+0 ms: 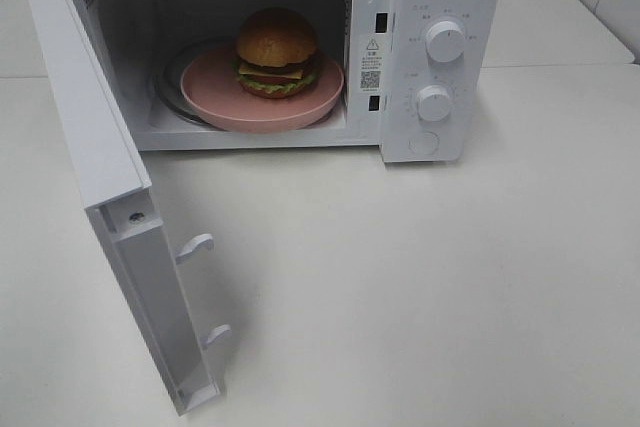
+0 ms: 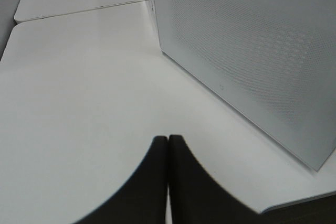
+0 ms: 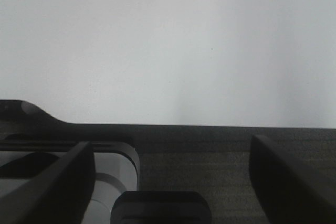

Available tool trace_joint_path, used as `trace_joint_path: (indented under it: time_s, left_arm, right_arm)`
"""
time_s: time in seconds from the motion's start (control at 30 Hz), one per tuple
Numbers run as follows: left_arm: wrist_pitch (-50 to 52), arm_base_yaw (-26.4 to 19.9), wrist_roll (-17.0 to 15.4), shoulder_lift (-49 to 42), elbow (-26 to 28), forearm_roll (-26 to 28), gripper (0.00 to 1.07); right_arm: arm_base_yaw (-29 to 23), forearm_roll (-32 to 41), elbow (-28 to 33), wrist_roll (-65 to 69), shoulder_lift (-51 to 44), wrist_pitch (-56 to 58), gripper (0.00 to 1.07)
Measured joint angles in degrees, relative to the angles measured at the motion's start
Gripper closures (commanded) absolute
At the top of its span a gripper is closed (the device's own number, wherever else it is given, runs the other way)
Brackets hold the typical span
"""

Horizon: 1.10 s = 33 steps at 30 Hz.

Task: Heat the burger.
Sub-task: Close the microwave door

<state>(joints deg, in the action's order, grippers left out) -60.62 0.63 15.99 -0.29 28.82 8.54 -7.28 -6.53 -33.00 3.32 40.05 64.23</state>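
Inside the open microwave (image 1: 430, 7), the burger (image 1: 277, 52) sits on a pink plate (image 1: 215, 97), which rests on the glass turntable (image 1: 168, 82) near the middle of the cavity. That placing suits the task: the food is loaded, and likely only closing the door and turning the dials remain. The door (image 1: 90, 137) stands swung wide over the left side of the white worktop (image 1: 420, 277), its two latch hooks (image 1: 195, 245) pointing out, which leaves the cavity easy to reach. Two dials (image 1: 443, 40) sit on the right panel, and their settings are too small to read

The high view shows no arm at all, so only the wrist views give the hands. The left wrist view shows the left hand (image 2: 167, 142) with its dark fingers pressed together, holding nothing, low over the worktop and near the door's perforated outer face. From there it seems placed to push the door closed. The right wrist view shows the right hand (image 3: 170, 153) with fingers wide apart and nothing between them, facing plain white worktop. Neither wrist view shows the burger
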Motion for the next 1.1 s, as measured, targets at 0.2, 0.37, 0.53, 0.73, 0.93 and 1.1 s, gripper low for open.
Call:
trace_joint_path:
  time_s: [0.2,0.37,0.53,0.73,0.93,1.1]
  left_arm:
    - [0.0,0.0,0.0,0.0,0.0,0.4,1.06]
    - [0.0,0.0,0.0,0.0,0.0,0.7,1.06]
    - [1.1,0.0,0.0,-0.1,0.2,1.3,1.06]
    - [8.3,0.0,0.0,0.0,0.7,1.8,1.06]
    - [18.2,0.0,0.0,3.4,0.7,3.3,1.06]
    - [21.1,0.0,0.1,9.4,0.7,3.6,1.06]
  right_arm:
    - [0.0,0.1,1.9,0.0,-10.0,-2.1,0.32]
    - [0.0,0.1,3.0,0.0,-17.2,-4.4,0.32]
    - [0.0,0.5,4.2,-0.8,-27.7,-6.1,0.34]
    - [-0.1,1.9,4.2,-2.4,-36.0,-6.1,0.37]
    - [-0.1,2.6,4.2,-3.3,-40.3,-6.0,0.4]
    - [-0.1,2.8,4.2,-3.3,-40.3,-6.0,0.41]
